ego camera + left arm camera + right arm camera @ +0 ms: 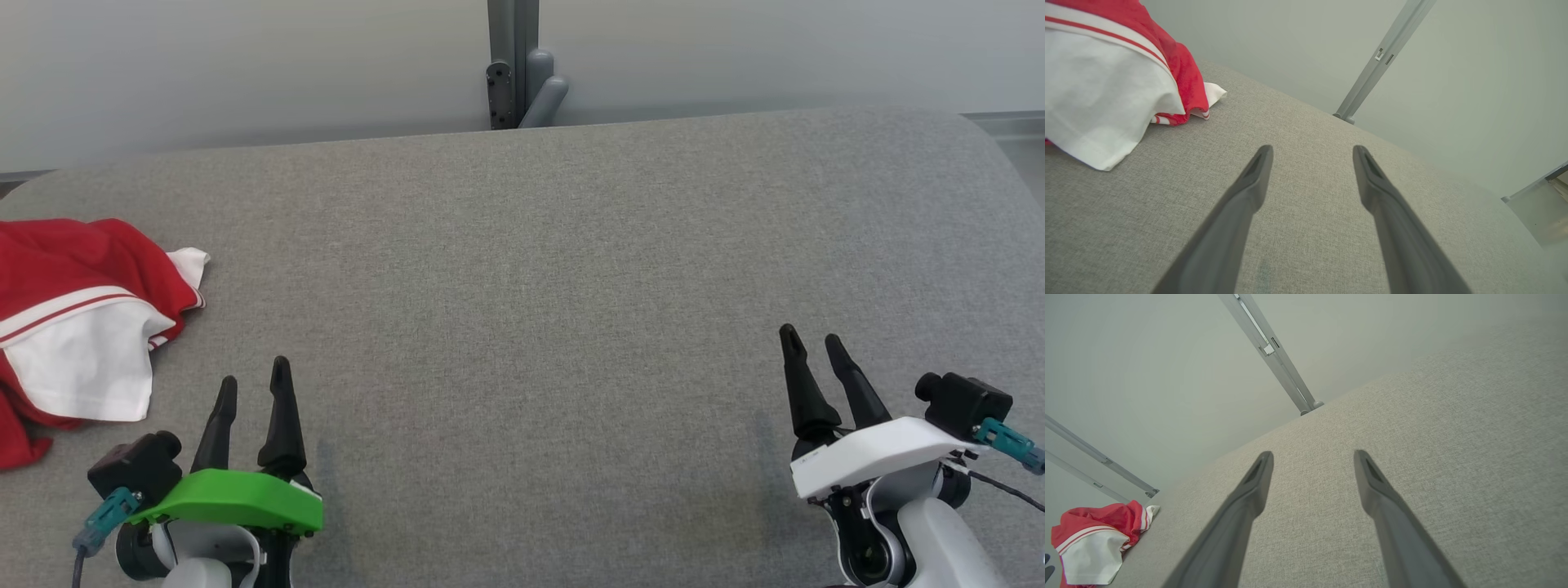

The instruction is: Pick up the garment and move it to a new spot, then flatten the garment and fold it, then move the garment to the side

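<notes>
The garment (82, 327) is red and white with thin stripes, lying crumpled at the left edge of the grey padded table (539, 286). It also fills the upper left of the left wrist view, garment (1106, 81), and sits small at the lower left of the right wrist view, garment (1094, 539). My left gripper (253, 390) stands open at the lower left, just right of the cloth and not touching it, left gripper (1312, 153). At the lower right my right gripper (812, 341) is open and empty, far from the cloth, right gripper (1312, 457).
A grey post with a bracket (514, 73) rises behind the table's far edge against a pale wall. The table's far right corner (980, 131) is rounded. Bare grey fabric stretches between the two grippers.
</notes>
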Available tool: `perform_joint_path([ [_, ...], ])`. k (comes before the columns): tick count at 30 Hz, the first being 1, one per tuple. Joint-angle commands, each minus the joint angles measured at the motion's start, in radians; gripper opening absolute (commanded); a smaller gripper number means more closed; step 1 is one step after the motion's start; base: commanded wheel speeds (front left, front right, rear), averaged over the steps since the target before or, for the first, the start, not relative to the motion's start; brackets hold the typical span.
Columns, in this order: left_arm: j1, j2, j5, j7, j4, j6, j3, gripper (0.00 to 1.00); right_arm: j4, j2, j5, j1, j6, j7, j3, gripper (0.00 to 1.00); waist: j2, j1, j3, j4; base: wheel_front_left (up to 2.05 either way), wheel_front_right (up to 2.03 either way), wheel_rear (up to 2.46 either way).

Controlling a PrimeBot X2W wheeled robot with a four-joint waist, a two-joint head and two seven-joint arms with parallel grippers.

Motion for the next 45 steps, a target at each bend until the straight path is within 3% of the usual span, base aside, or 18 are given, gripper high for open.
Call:
perform_joint_path([
  [1, 0.003, 0.008, 0.027, -0.010, -0.007, -0.002, -0.004, 1.00, -0.014, -0.003, -0.030, 0.004, 0.000, -0.010, -0.001, 1.00, 0.0001, 0.0000, 0.000, 0.000, 0.00, 0.00, 0.00],
  [27, 0.024, 0.008, 0.295, -0.072, -0.017, 0.003, -0.021, 1.00, -0.046, 0.016, -0.330, 0.023, 0.000, -0.057, -0.021, 1.00, 0.0001, 0.0000, 0.005, -0.007, 0.00, 0.00, 0.00],
  [45, 0.045, 0.007, 0.415, -0.105, -0.014, -0.006, -0.010, 1.00, -0.064, 0.028, -0.479, 0.041, 0.001, -0.082, -0.036, 1.00, 0.0001, 0.0000, 0.009, -0.009, 0.00, 0.00, 0.00],
])
